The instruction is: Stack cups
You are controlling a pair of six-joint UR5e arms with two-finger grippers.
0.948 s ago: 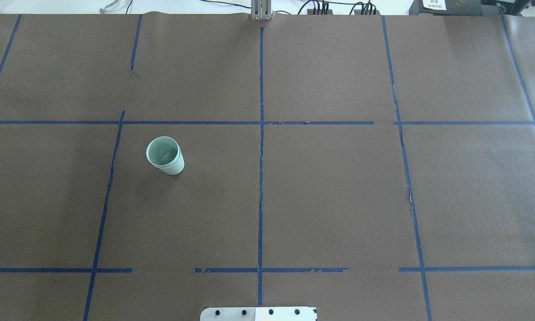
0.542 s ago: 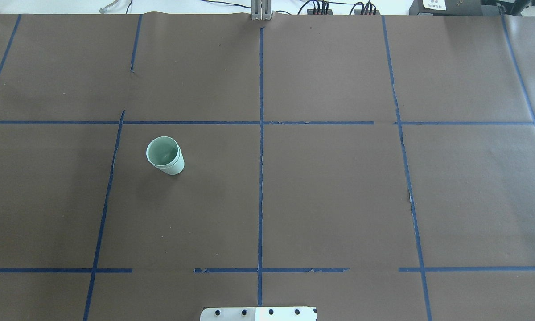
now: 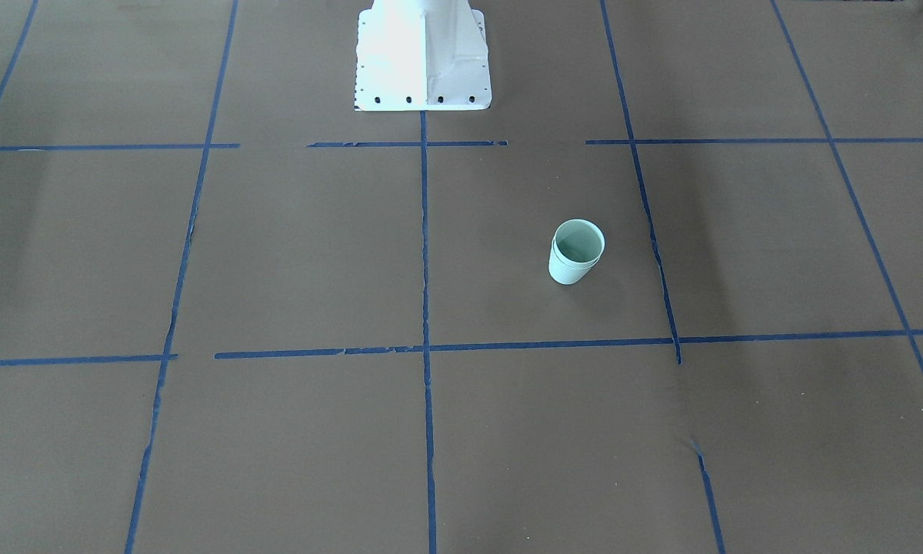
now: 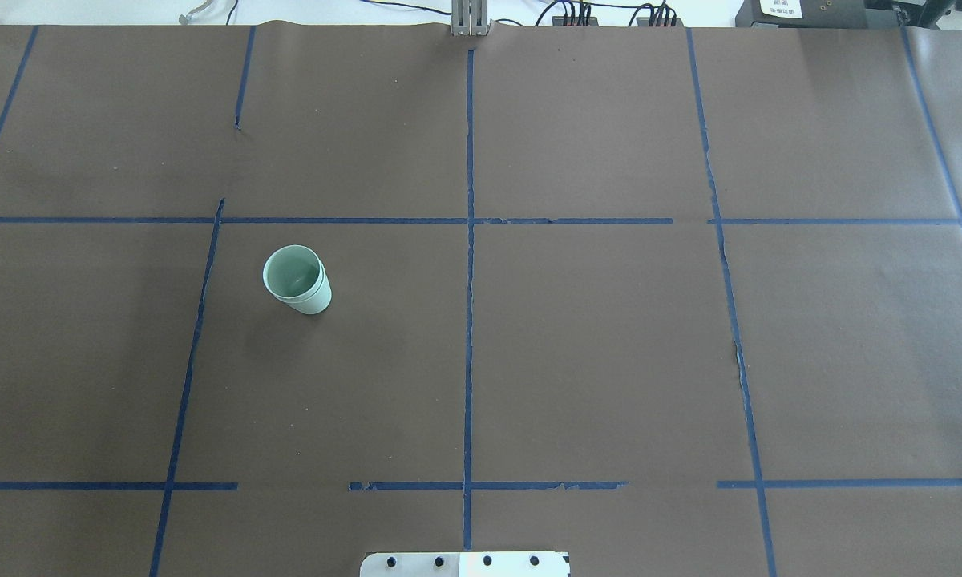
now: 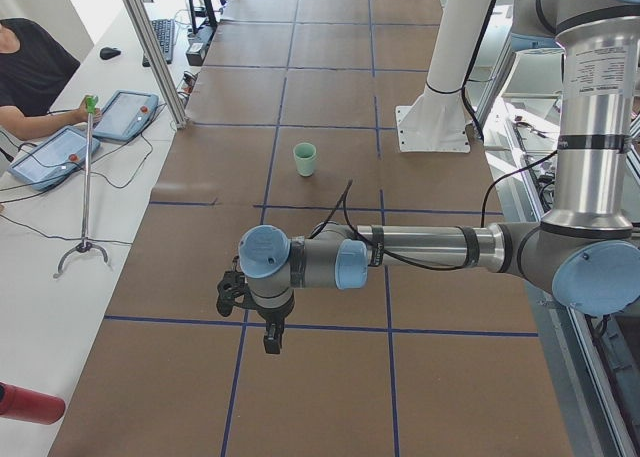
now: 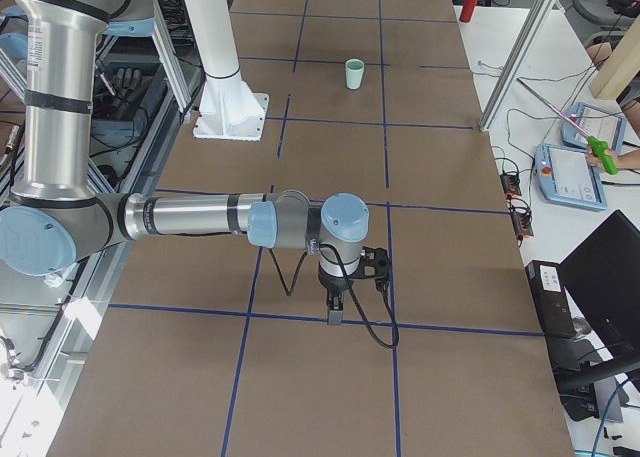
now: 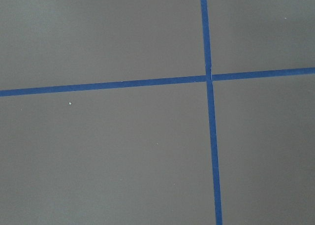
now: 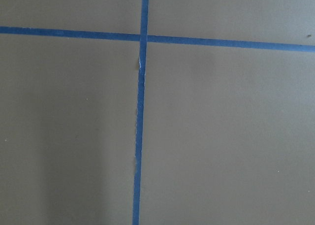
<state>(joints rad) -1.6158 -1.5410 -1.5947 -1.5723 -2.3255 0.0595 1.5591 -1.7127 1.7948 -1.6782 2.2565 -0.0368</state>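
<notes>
Brown worktop (image 4: 609, 361) is bearing the cups (image 4: 297, 280), apparently already nested; left end effector (image 5: 232, 297) and right end effector (image 6: 375, 264), apertures untellable, are being held well away; nothing further seems needed.

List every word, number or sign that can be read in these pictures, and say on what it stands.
No text can be read.
On the dark box, a white label: print too small to read.
On the left arm, small print on its upright tube: blurred.
The cups, nested: plain, no marking.
</notes>
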